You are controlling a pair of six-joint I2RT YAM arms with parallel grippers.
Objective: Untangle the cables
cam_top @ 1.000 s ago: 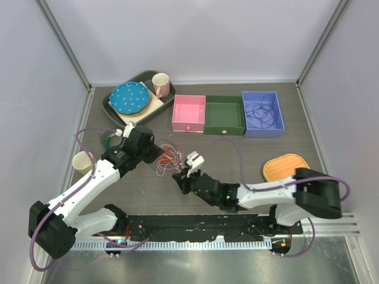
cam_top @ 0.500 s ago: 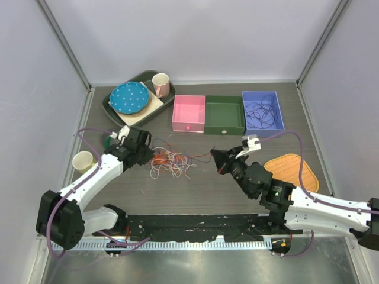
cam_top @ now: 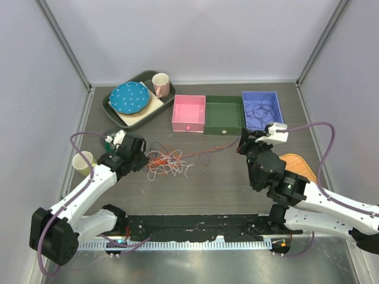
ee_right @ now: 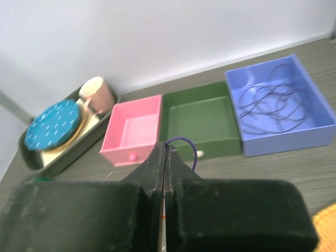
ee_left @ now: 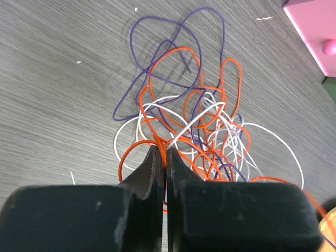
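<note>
**Cables: heap left of centre, two strands running right**

You have the cables (cam_top: 169, 163) lying as a loose heap on the table (cam_top: 216, 180). The heap sits left of centre, on the near side of the pink bin (cam_top: 189, 113). It is wider than it is deep, so its long axis runs left to right.

Red-orange, white and dark purple loops overlap. In the left wrist view the purple loops lie farthest from the fingers.

The left gripper (cam_top: 145, 158) sits at the heap's left edge. Its jaws are pressed together, pinching a red-orange cable (ee_left: 157, 137).

A red-orange and a dark purple strand (cam_top: 213, 151) leave the heap's right side and point right and slightly far. They end at the right gripper (cam_top: 243, 144), on the near side of the green bin (cam_top: 224, 115). Those jaws are also pressed together on the strands, and a small loop of the purple one arches just past the fingertips.

The blue bin (cam_top: 278, 121), far right, holds more dark coils.
</note>
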